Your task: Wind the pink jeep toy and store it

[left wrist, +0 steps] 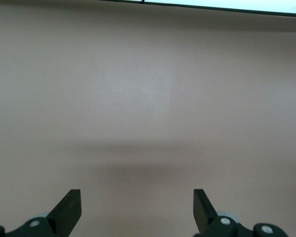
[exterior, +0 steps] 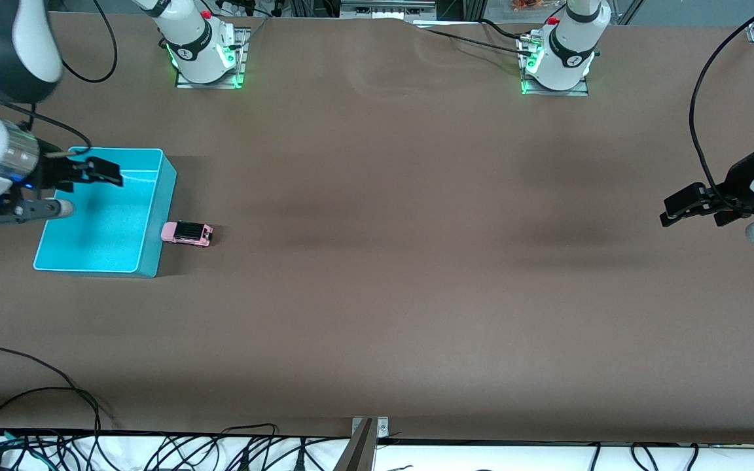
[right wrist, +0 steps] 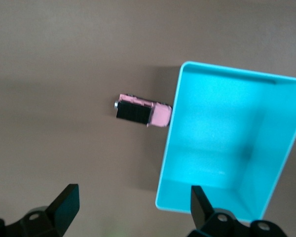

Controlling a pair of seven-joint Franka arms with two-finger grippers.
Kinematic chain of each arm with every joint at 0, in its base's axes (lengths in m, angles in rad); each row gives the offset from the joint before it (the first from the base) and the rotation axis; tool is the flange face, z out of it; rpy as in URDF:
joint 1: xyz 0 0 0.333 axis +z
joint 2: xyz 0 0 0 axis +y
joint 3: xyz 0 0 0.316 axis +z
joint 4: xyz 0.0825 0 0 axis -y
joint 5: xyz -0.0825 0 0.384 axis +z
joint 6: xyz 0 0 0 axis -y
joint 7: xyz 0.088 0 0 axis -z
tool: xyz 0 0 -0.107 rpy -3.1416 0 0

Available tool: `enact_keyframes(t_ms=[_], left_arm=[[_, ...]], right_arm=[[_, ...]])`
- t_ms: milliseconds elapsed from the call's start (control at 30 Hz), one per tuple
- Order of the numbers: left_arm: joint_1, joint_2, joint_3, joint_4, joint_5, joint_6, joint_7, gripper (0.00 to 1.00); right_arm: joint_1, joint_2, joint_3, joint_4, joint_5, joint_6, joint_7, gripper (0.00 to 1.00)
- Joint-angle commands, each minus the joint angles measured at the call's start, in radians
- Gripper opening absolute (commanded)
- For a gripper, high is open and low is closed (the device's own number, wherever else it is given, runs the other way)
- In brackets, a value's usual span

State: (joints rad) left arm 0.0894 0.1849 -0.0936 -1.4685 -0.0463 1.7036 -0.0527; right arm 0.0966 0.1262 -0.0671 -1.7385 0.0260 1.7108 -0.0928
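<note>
The pink jeep toy [exterior: 186, 233] sits on the brown table [exterior: 390, 275], wheels down, at the right arm's end of the bench. Its nose is right up against the outer wall of the turquoise bin [exterior: 154, 222], touching it or as good as; the right wrist view [right wrist: 140, 111] shows the pink bonnet meeting the bin's side with no gap to speak of. So the jeep is outside the bin, on the side facing the middle of the table.

Up above, the right gripper [exterior: 99, 171] hangs over the bin, over the part nearest the robots' bases, its two black fingers spread wide apart with nothing between them. The jeep lies off to one side of it, down on the table past the bin's wall, closer to the front camera than the spot beneath the gripper. In the right wrist view the fingers [right wrist: 64, 205] frame the scene, with the jeep well clear of them and the right-hand one overlapping the bin's edge, and the bin shows only its bare turquoise floor.

Over at the left arm's end of the table, the left gripper [exterior: 684, 208] waits in the air near the bench edge, fingers parted and holding nothing. Its wrist view [left wrist: 136, 210] shows only brown tabletop [left wrist: 148, 98] between them.
</note>
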Motion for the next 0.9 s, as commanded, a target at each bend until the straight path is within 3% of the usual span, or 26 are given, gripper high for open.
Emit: enact_keyframes(t_ms=[0,467,867], left_arm=[[0.001,-0.018,-0.001,-0.01,-0.018,-0.01,-0.006,1.0],[0.003,-0.018,0.0,-0.01,-0.017,-0.01,-0.006,1.0],[0.003,-0.018,0.0,-0.012,-0.017,-0.01,-0.006,1.0]], right_arm=[[-0.008,-0.091,0.009,-0.17,0.002,0.119,0.018,1.0],[-0.014,-0.091,0.012,-0.412,0.002,0.459,0.027,1.0],[-0.018,-0.008,0.046,-0.49,0.003,0.636,0.067,1.0]])
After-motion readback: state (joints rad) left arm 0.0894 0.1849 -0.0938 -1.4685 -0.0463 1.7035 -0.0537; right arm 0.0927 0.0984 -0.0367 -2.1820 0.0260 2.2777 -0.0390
